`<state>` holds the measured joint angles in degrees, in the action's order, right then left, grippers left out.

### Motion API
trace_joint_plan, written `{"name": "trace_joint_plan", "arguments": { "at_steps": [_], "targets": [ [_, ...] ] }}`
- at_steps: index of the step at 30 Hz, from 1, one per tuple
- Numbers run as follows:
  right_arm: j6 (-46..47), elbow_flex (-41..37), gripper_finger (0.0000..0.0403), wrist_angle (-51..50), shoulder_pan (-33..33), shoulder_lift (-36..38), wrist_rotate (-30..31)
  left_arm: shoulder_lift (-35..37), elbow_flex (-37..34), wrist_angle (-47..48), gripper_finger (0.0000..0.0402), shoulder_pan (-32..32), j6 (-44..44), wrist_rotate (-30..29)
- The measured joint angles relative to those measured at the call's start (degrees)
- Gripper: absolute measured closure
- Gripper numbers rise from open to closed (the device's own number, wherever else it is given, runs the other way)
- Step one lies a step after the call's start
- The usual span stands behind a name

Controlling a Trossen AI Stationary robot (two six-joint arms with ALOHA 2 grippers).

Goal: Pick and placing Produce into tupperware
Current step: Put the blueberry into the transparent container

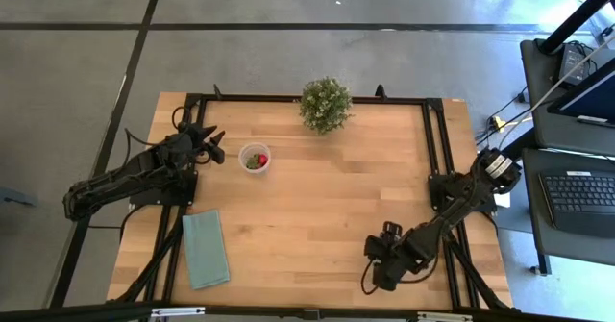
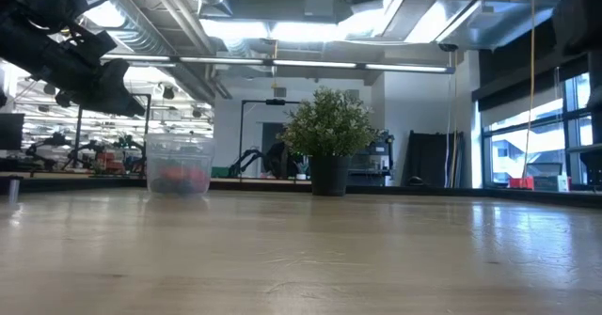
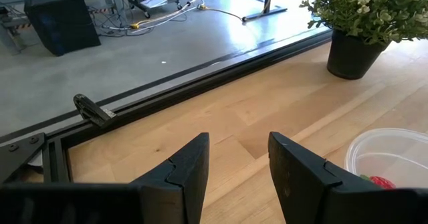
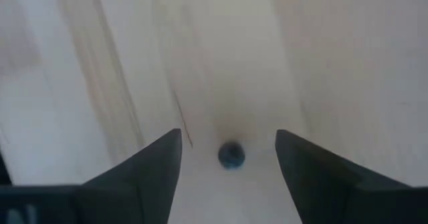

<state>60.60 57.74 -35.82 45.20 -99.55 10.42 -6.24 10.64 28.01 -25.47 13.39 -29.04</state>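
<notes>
The tupperware (image 1: 255, 158) is a small clear round cup standing on the wooden table at the far left, with red and dark produce (image 1: 254, 161) inside. It also shows in the low view, tupperware (image 2: 179, 174). My left gripper (image 3: 238, 138) hovers open just left of the cup, left gripper (image 1: 215, 145), with nothing between its fingers. My right gripper (image 1: 375, 257) is near the table's front right, pointing down. In the right wrist view it stands open, right gripper (image 4: 229, 137), with one dark round berry (image 4: 231, 154) lying on the table between its fingers, untouched.
A bushy green potted plant (image 1: 325, 104) stands at the table's far edge, right of the cup. A flat teal cloth (image 1: 205, 248) lies at the near left. Bare wood (image 1: 317, 197) spreads across the middle. A black frame (image 3: 200, 83) runs along the table's edges.
</notes>
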Motion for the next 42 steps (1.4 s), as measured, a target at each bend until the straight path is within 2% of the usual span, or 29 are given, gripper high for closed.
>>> {"name": "trace_joint_plan", "arguments": {
  "at_steps": [3,7,9,18,23,34,42],
  "targets": [
    [9.58,0.01,0.0162,0.26,2.56,0.00,8.54,0.00,-0.01,0.02,0.0257,0.02,0.00,0.00],
    [22.22,0.01,0.0160,-0.10,7.02,-0.05,22.84,0.00,0.01,-0.02,0.0257,0.01,0.00,0.00],
    [26.10,0.04,0.0160,-0.07,9.31,-0.60,26.71,0.00,0.00,-0.04,0.0257,-0.01,0.00,0.00],
    [32.49,0.04,0.0167,1.55,15.57,-7.13,29.04,0.00,0.00,-0.04,0.0257,-0.01,0.00,0.00],
    [36.67,0.04,0.0167,1.56,17.58,-10.78,34.25,0.00,0.01,-0.04,0.0257,0.02,0.04,0.00],
    [42.61,0.23,0.0167,1.58,19.96,-16.92,41.30,0.00,0.01,-0.09,0.0257,-0.01,1.56,0.00],
    [44.15,0.19,0.0167,3.07,19.90,-18.49,42.37,0.00,-0.01,-0.09,0.0257,-0.01,3.02,0.00]
  ]
}}
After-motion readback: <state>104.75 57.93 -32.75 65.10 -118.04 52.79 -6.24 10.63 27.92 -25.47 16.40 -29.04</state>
